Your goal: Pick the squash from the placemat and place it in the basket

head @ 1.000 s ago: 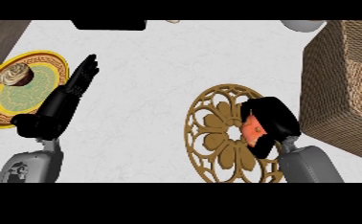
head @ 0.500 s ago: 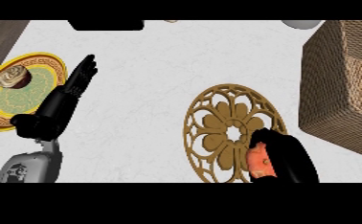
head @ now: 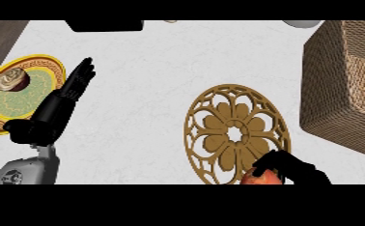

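Right hand point(head: 296, 168) at 5 o'clock, fingers curled round orange-red squash point(head: 258, 178), both cropped by frame edge, lifted over near edge of gold openwork round placemat point(head: 235, 133). Left hand point(head: 68, 97) open at 9 o'clock. White marbled counter point(head: 157, 75); woven brown basket point(head: 335, 80) at 3 o'clock, cut off.

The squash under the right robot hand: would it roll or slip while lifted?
The squash looks rounded and smooth, so it would probably roll if set down loose. The right robot hand curls over its top, hiding a little of it, and the frame edge cuts off its lower part, so slippage is hard to judge. It seems rigid, not floppy.

White marbled counter point(head: 178, 61), dark appliance point(head: 105, 25) at far edge, even light
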